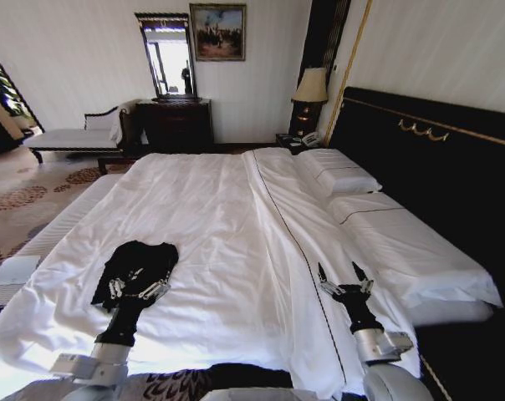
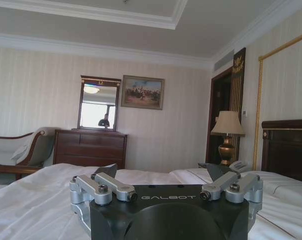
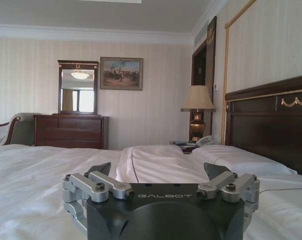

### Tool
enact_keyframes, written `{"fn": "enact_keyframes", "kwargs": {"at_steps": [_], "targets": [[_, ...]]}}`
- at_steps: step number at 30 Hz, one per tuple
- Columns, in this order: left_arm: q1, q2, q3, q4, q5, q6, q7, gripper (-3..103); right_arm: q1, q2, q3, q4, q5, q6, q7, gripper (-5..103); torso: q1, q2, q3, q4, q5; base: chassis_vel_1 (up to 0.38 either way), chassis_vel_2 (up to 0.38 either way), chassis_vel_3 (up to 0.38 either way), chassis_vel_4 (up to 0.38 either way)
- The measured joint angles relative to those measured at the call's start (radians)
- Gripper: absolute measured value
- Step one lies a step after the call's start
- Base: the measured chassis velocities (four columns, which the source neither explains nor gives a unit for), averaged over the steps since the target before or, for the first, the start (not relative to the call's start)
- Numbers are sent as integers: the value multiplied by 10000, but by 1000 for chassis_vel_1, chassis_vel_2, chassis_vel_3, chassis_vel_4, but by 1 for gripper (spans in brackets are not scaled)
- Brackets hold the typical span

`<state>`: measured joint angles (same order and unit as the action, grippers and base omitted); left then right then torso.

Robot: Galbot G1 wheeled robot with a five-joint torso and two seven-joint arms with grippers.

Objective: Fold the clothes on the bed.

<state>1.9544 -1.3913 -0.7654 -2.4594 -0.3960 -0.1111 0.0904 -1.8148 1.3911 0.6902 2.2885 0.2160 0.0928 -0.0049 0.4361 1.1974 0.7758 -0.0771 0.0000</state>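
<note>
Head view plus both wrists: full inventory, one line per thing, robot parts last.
T-shirt: 1, black, bed's near left part, under the left gripper.
Bed: 1, white sheets, dark headboard on the right.
Pillows: 2, white, along the headboard.
Lamp: 1, beige shade, far corner beside the headboard.
Dresser: 1, dark wood, far wall, below the mirror.
Mirror: 1, dark frame, far wall.
Painting: 1, framed, right of the mirror.
Chaise: 1, pale, far left.
Left gripper: open, over the T-shirt.
Right gripper: open, above the sheet.
</note>
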Motion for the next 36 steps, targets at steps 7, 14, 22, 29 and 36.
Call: {"fn": "enact_keyframes", "kwargs": {"at_steps": [7,14,22,29,36], "targets": [[4,-28,15,47,2,-47,-12,100,-52,31,4,27,-21,5,0,100,0,1,0,0,-1,55,48,-60,-45],[-16,-28,13,70,0,-68,-21,100,-37,92,-6,36,-64,4,-13,100,0,1,0,0,0,40,53,-56,-57],[-23,-12,-19,99,-36,-90,-29,100,-31,150,-33,30,-134,-1,-81,100,0,1,0,0,0,15,18,-16,-17],[-22,-6,-36,105,-52,-126,-34,100,-60,248,-76,32,-212,-2,-93,100,0,1,0,-1,0,60,61,-54,-63],[-16,-15,-55,146,-78,-177,-35,100,-79,306,-102,37,-242,-5,-90,100,0,1,0,0,0,79,90,-87,-83]]}}
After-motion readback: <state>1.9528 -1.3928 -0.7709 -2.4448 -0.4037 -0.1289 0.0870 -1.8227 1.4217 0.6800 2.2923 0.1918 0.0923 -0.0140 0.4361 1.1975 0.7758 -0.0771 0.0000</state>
